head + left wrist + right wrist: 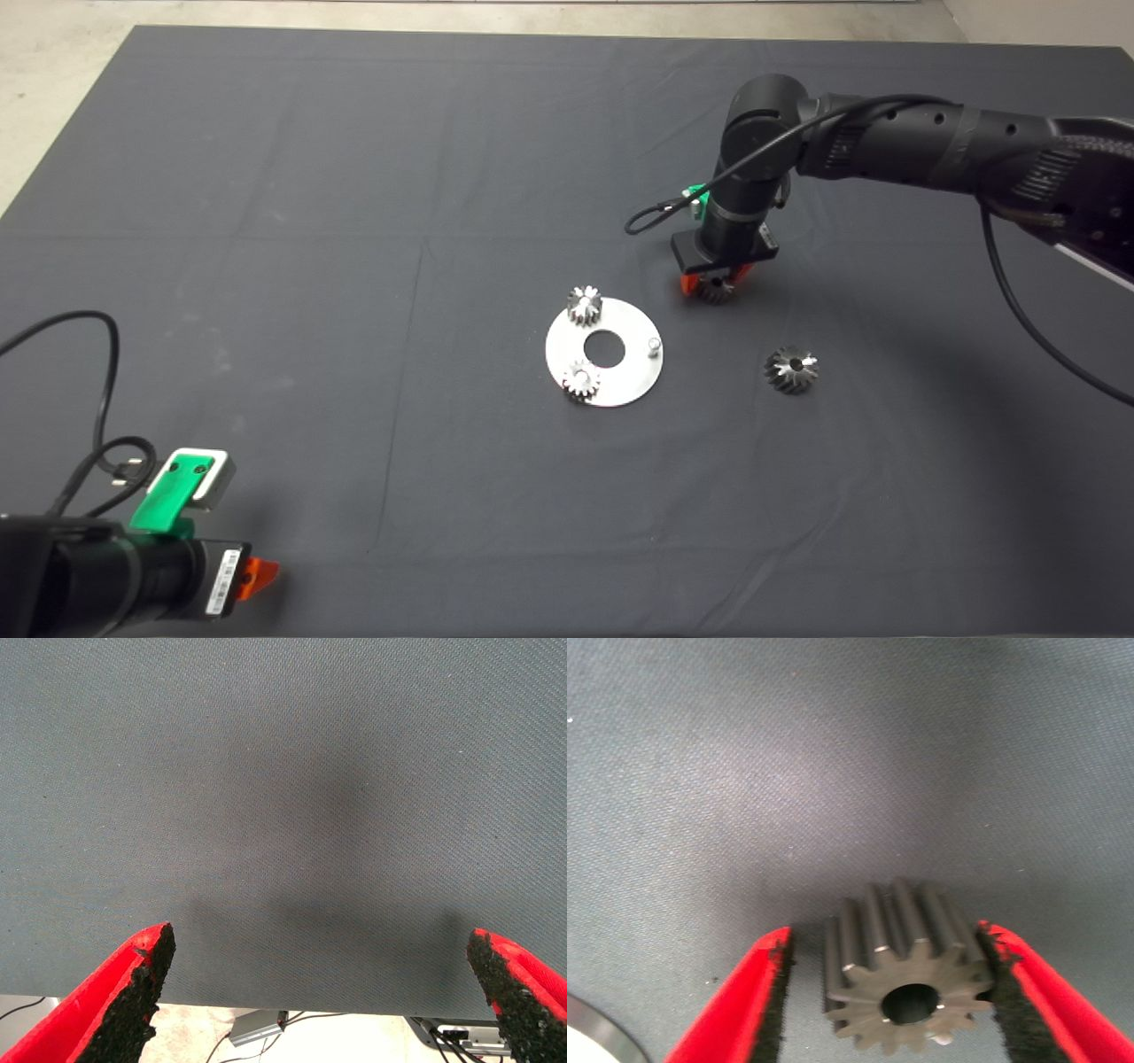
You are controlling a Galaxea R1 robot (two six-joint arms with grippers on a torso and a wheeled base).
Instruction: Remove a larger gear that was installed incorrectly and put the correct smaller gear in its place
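Smaller gear (908, 992): dark steel, straight teeth, centre hole, between red fingers (740, 1005)

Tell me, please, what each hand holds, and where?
Nothing gripped yet: the right hand straddles the smaller gear across its teeth, a gap at one pad. The left hand is empty.

Four steel gears show: one wide dark-grey bevel gear (791, 369), one darker small gear (714, 289) and two paler silver small gears (585, 305). There is one round silver metal plate (631, 379).
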